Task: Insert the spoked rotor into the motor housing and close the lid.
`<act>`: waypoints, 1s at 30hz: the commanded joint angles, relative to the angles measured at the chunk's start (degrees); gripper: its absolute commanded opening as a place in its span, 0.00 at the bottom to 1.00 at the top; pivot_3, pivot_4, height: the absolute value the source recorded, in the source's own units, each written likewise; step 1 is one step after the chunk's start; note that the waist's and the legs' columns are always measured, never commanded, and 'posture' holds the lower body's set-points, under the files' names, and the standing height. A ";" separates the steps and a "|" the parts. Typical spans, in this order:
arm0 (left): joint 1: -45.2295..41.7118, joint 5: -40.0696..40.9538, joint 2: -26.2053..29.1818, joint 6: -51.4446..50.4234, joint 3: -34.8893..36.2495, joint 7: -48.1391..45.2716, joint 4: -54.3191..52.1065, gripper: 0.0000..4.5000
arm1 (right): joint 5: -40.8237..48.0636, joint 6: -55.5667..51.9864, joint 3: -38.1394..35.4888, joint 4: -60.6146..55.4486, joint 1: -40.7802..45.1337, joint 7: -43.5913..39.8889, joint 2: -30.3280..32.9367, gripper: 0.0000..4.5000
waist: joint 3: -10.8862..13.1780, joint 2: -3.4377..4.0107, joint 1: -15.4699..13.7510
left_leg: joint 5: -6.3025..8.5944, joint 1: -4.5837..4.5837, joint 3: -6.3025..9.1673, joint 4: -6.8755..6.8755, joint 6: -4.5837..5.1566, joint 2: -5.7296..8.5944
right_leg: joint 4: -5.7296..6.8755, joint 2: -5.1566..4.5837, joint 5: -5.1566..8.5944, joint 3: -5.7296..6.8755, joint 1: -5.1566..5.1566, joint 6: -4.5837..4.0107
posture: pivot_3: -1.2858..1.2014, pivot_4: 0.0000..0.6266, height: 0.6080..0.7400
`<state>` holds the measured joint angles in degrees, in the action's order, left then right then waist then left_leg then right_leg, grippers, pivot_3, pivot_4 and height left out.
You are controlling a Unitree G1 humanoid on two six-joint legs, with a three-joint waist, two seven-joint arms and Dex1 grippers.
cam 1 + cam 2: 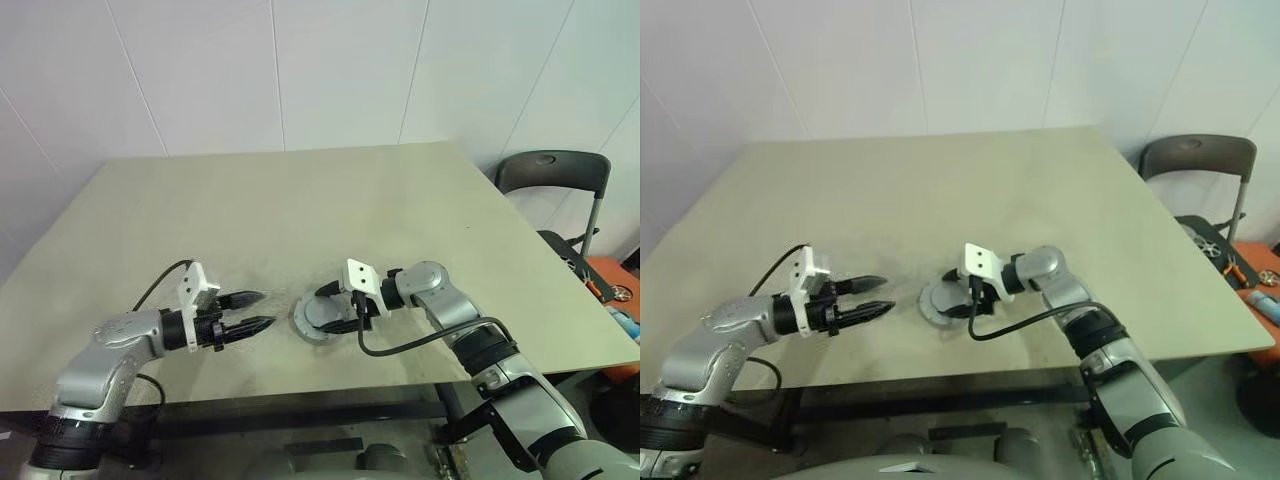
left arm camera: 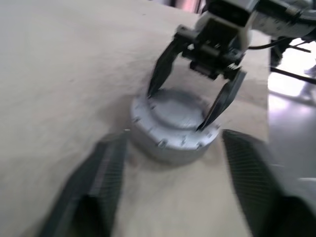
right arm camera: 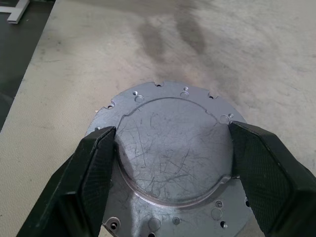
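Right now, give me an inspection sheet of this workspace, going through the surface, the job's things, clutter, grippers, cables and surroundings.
Surface: beige table, scuffed and darker near the work spot.
Job's things: grey round lid lies flat on top of a grey round body near the table's front edge; rotor and windings not seen.
Clutter: none on the table; tools and loose parts lie off to its right.
Grippers: right gripper straddles the lid's raised centre, a finger at each side; contact cannot be told. Left gripper is open, beside the assembly and pointing at it, holding nothing.
Cables: a black cable loops off the right wrist; another arcs from the left wrist.
Surroundings: white wall; dark chair to the right of the table.
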<state>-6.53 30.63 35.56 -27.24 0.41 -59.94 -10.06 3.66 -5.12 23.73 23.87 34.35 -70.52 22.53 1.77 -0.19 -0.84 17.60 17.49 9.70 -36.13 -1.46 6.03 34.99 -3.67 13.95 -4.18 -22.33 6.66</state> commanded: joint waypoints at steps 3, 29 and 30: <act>-5.93 -4.32 -1.98 1.64 -5.12 0.39 4.07 0.18 | -5.69 -1.52 4.30 5.30 -2.78 -0.86 2.21 0.72 | 0.00 0.01 -0.02 | 0.00 0.00 0.01 0.01 0.00 0.00 | 0.00 0.00 0.00 0.00 -0.01 0.00 | 0.52 0.00 1.00; -10.21 -16.76 -3.77 2.74 -14.86 1.01 9.87 0.00 | -4.68 -5.43 3.89 0.56 -1.72 -0.80 3.02 0.89 | 0.03 0.07 0.02 | 0.00 0.01 0.04 0.00 0.01 0.02 | -0.01 -0.02 0.01 0.01 0.01 0.04 | 0.52 0.00 1.00; -10.17 -16.78 -3.76 2.54 -14.83 1.07 9.71 0.00 | -4.50 -6.08 3.92 -0.05 -1.70 -1.15 3.20 0.95 | 0.05 0.06 -0.02 | 0.00 0.04 0.04 0.01 0.01 0.02 | -0.01 -0.02 0.01 0.00 -0.02 0.05 | 0.52 0.00 1.00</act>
<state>-16.85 14.49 31.40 -23.65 -13.94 -59.21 -0.07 3.61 -7.96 24.11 21.42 34.76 -70.80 23.67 1.82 -0.13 -0.87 17.60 17.58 9.74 -36.12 -1.44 6.05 34.98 -3.69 13.97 -4.18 -22.39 6.72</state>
